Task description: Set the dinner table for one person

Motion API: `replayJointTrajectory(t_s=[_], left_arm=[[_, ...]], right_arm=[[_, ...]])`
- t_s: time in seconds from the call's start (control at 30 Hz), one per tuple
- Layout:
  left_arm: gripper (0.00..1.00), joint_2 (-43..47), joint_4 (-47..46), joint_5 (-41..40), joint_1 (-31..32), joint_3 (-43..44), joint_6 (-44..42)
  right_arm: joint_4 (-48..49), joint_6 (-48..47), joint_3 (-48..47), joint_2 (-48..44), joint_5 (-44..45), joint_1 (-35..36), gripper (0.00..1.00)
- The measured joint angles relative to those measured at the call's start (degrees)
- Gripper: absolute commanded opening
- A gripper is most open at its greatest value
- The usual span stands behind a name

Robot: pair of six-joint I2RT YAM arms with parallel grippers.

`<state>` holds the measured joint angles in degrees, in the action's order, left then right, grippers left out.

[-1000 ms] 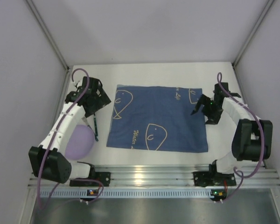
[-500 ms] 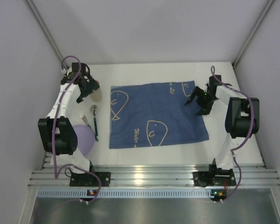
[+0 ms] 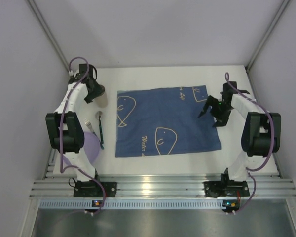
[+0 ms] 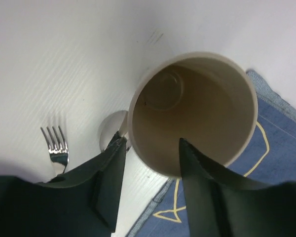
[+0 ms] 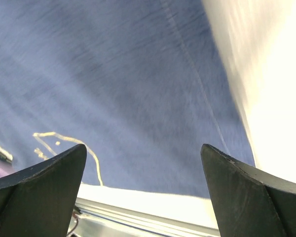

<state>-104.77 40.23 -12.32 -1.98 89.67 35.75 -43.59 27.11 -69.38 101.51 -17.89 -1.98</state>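
A beige cup (image 3: 103, 99) stands upright on the white dinner table (image 3: 237, 158) just off the blue placemat's (image 3: 163, 121) far left corner. My left gripper (image 3: 95, 93) is at it. In the left wrist view the gripper (image 4: 152, 148) is half closed astride the cup's (image 4: 197, 103) near wall, one finger outside and one over the inside. A fork (image 4: 56, 147) and a spoon (image 4: 111, 129) lie in front of the cup. My right gripper (image 3: 207, 108) hovers wide open over the placemat's right part (image 5: 128, 89), holding nothing.
A lilac plate (image 3: 92, 146) sits at the near left, partly under the left arm. The fork (image 3: 90, 125) and the dark-handled spoon (image 3: 99, 118) lie between it and the cup. Grey walls close in the table on three sides.
My left arm reached back to the cup and its jaws narrowed around the rim. The placemat turned slightly earlier. My right gripper drifted slightly, still open.
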Motion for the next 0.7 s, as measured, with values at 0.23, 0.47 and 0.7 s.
replayJointTrajectory(t_s=[0.23, 0.47, 0.7], left_arm=[[0.00, -6.34, 0.46, 0.94, -0.48, 5.77, -1.75], [0.00, -7.67, 1.84, 4.37, 1.90, 14.16, -5.22], [0.00, -7.58, 1.88, 10.88, 17.88, 22.14, -8.46]], right_arm=[[-4.87, -2.56, -1.05, -12.35, 1.29, -0.02, 1.00], [-6.45, -3.02, -0.70, -20.90, 2.32, -0.02, 1.00], [-6.84, -3.02, 5.27, -24.46, 2.23, -0.02, 1.00]])
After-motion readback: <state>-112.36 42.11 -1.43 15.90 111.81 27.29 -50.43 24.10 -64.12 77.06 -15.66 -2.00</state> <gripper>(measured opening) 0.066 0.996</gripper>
